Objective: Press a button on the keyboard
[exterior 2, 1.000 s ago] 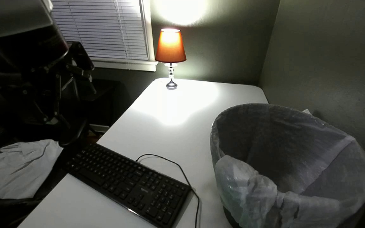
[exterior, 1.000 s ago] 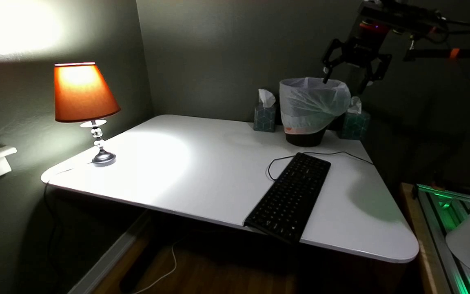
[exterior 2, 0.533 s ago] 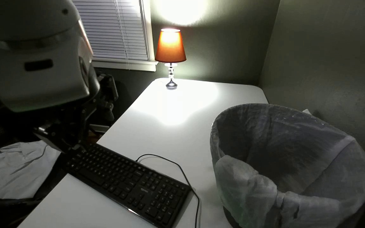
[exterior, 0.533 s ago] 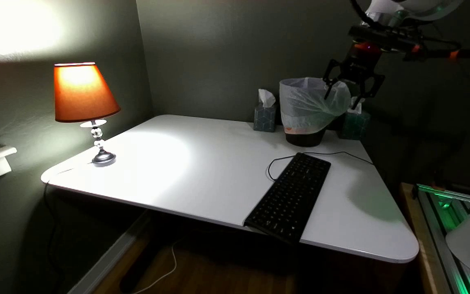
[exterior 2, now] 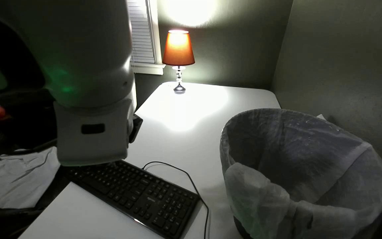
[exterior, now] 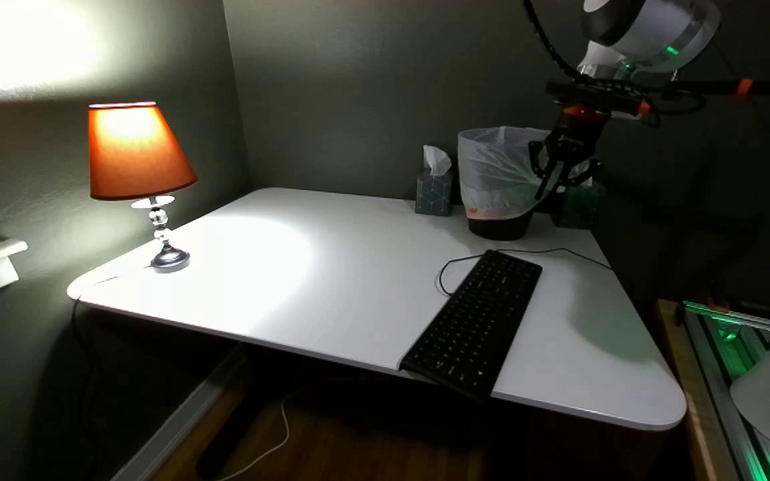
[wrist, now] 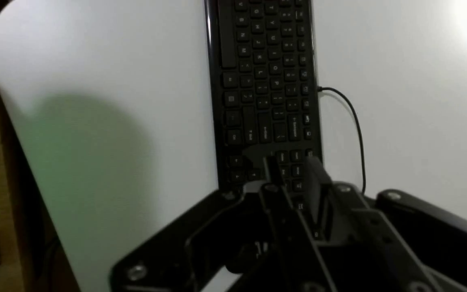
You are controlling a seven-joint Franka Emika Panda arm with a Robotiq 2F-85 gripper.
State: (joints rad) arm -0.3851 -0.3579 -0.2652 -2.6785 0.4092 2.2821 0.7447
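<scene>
The tool [wrist: 292, 162] hangs above the keyboard [wrist: 264, 95]; its fingers [wrist: 273, 172] stand slightly apart.

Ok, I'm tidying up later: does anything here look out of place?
The keyboard isn't fully supported: one end hangs past the edge of the desk. A lined trash bin stands on the desk itself, an unusual spot for one.

— Where do we look from?

— In an exterior view, down across the whole white desk [exterior: 351, 287] toward a wall corner [exterior: 235, 87].

— In an exterior view we face along it to the table lamp [exterior 2: 178, 51], close to the lined trash bin [exterior 2: 257, 199].

— Both exterior views share lamp, bin and computer keyboard [exterior: 475, 321]; in the wrist view we look down on that keyboard, close.
</scene>
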